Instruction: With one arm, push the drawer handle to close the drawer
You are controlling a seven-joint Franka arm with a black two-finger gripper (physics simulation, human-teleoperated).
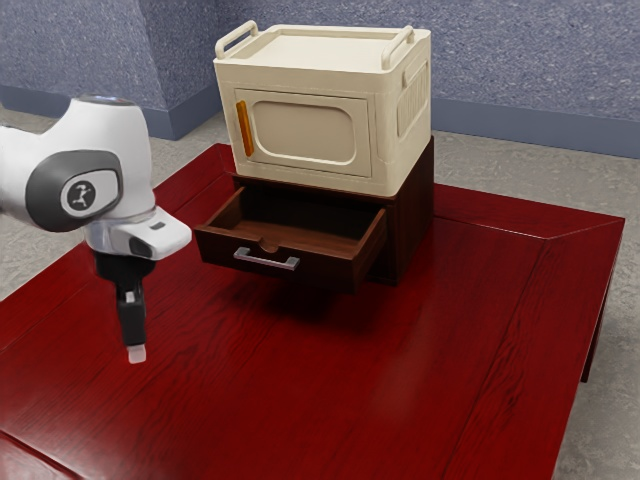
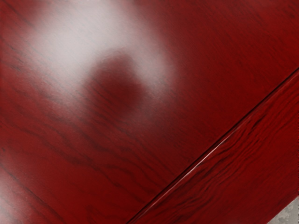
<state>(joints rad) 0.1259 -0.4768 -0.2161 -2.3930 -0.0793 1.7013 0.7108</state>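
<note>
Drawer of dark brown wood (image 1: 312,268), pulled out, its hollow inside visible from above, sits in the upper middle of the exterior view. Around it is a room with a speckled blue-grey wall (image 1: 520,60) and a mottled grey floor (image 1: 500,168). A broad, glossy, dark red wooden table (image 1: 430,350) spreads across the foreground; in the wrist view its streaked grain carries pale, blurry reflections, and a straight seam runs across it. A white robot arm (image 1: 110,170) with grey trim comes in from the exterior view's left. Toward the table's far side stands a boxy cream-coloured container (image 1: 385,150) with a rounded panel on its front and raised rails on top. It rests on a dark brown wooden cabinet (image 1: 412,235), out of which the drawer projects. Below the arm, a black gripper (image 1: 137,353) with a pale tip points down over the table, apart from the drawer and toward the exterior view's left of it; whether it is released or clenched cannot be told. An upright orange handle (image 1: 245,128) marks the container's front. Smallest is the silver metal drawer handle (image 1: 266,260), a slim bar fixed to the drawer's front, below a shallow notch.
</note>
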